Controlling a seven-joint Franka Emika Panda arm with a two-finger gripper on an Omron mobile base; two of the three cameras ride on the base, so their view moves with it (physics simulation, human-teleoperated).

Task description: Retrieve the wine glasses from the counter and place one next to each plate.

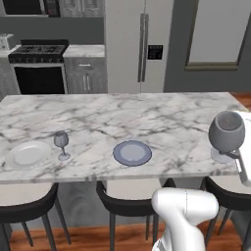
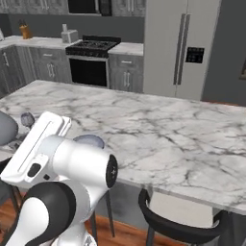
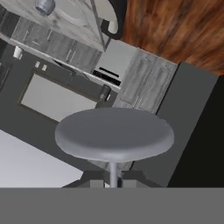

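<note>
Wine glass (image 1: 226,131): we are carrying it tilted by the stem in the closed hand (image 3: 113,181), with the blue-grey plate (image 1: 132,153) lying leftward, glassless, on the counter (image 1: 147,117).

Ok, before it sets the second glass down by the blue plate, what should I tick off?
1. Pincer shut on the stem of the held grey stemmed glass: ok.
2. Held glass upright: not yet, it leans in the left base view.
3. First small stemmed glass standing beside the round white plate: ok.
4. Round blue-grey plate has no glass next to it yet: ok, target free.
5. Bare marble island top beside the blue-grey plate for the foot: ok.
6. Height of the held glass's foot above the marble: cannot tell.
</note>
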